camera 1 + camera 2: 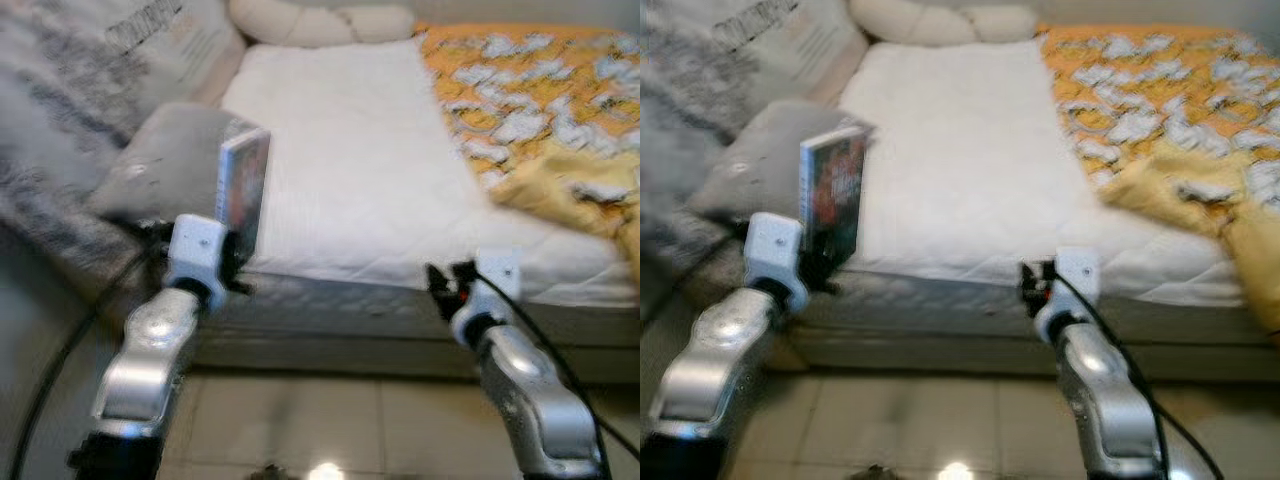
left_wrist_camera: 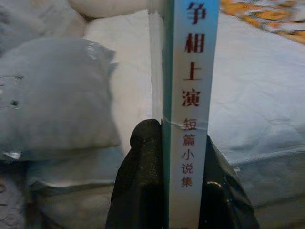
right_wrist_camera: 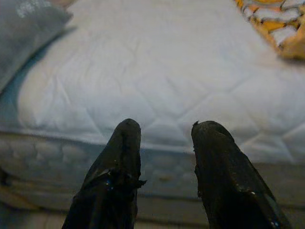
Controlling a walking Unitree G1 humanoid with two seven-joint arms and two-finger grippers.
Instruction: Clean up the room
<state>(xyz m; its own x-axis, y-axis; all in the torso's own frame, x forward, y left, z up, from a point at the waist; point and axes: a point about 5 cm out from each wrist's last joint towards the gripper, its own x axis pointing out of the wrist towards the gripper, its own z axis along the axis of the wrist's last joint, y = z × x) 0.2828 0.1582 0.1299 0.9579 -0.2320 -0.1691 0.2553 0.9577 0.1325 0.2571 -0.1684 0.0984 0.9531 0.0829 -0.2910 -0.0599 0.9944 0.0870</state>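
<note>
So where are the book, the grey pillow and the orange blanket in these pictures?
book [image 1: 833, 195], right eye view, on its dark front cover.
grey pillow [image 1: 165, 160], left eye view, on its middle.
orange blanket [image 1: 530, 85], left eye view, on the patterned top.

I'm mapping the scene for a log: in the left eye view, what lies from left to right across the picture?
Grey pillow → book held upright in the left claw → bare white mattress → right claw → orange and yellow blanket.
</note>
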